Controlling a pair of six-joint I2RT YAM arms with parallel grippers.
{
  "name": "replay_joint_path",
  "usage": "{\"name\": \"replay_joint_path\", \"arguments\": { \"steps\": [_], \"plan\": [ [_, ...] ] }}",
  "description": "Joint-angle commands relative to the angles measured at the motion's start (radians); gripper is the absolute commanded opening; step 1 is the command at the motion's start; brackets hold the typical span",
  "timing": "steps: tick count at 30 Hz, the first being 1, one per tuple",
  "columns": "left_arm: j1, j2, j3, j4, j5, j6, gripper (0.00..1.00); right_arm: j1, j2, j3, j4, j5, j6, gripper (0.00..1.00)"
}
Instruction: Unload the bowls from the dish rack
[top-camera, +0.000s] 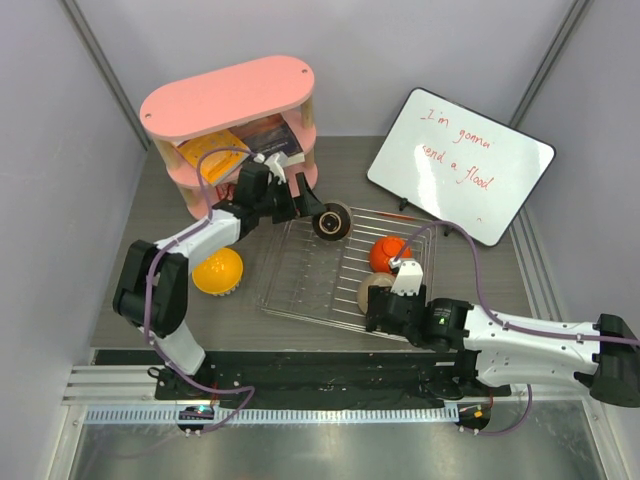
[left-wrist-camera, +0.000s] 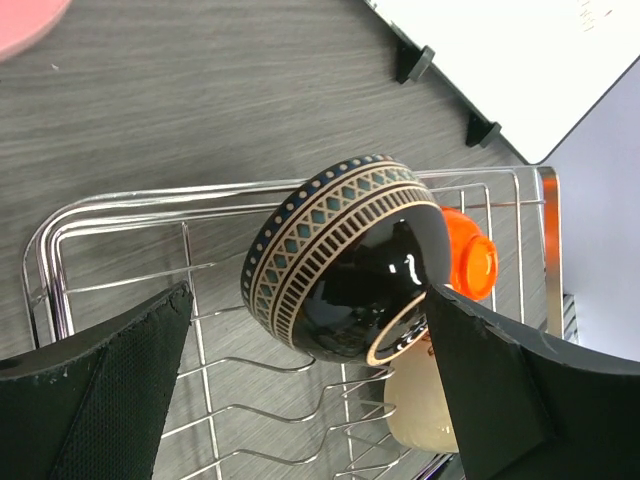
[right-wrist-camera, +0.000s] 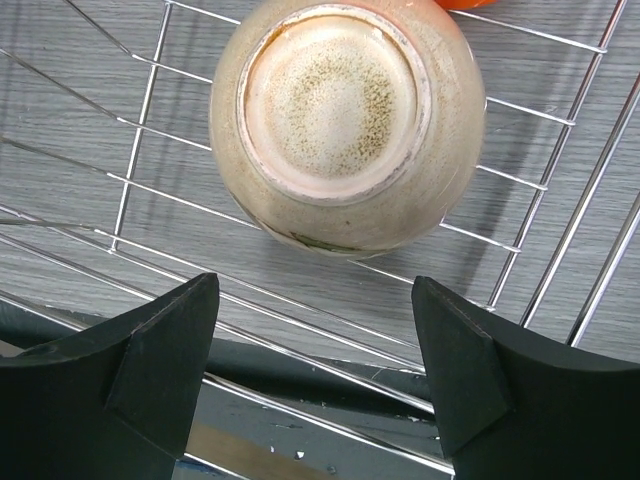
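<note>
Top external view gives us the layout: the dish rack (top-camera: 300, 280) sits mid-bench (top-camera: 240, 310), and the yellow bowl (top-camera: 217, 271) stands upright on the bench off the rack's left edge, so we judge that one already unloaded. Three bowls are in the rack: the black patterned bowl (top-camera: 331, 222) at the far edge, the orange bowl (top-camera: 388, 254) toward the right edge, and the cream bowl (top-camera: 372, 292) by the near right corner. Over to the left wrist view: the black bowl stands tipped on its side, propped among the wires the way a draining bowl would be. The left pincer (left-wrist-camera: 308, 300) is spread wide and empty, one finger well clear of the bowl, the other right at its foot; whether it touches, we cannot tell. That wide spread looks chosen to straddle the bowl, which sits between the tips and just beyond them. Right wrist view now: the cream bowl rests mouth down, foot ring facing us, and the right pincer (right-wrist-camera: 315, 288) hangs open with nothing in it, the bowl just ahead of its tips and centred on the gap.
</note>
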Motion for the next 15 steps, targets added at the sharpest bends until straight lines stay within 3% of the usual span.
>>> {"name": "replay_joint_path", "arguments": {
  "steps": [1, 15],
  "plan": [
    [-0.02, 0.012, 0.016, -0.002, -0.019, 0.019, 0.98, 0.006, -0.011, -0.013, -0.026, -0.016, -0.019, 0.84],
    [-0.082, 0.11, -0.024, 0.125, -0.026, -0.016, 0.97, 0.006, -0.005, -0.005, -0.006, -0.024, -0.058, 0.86]
  ]
}}
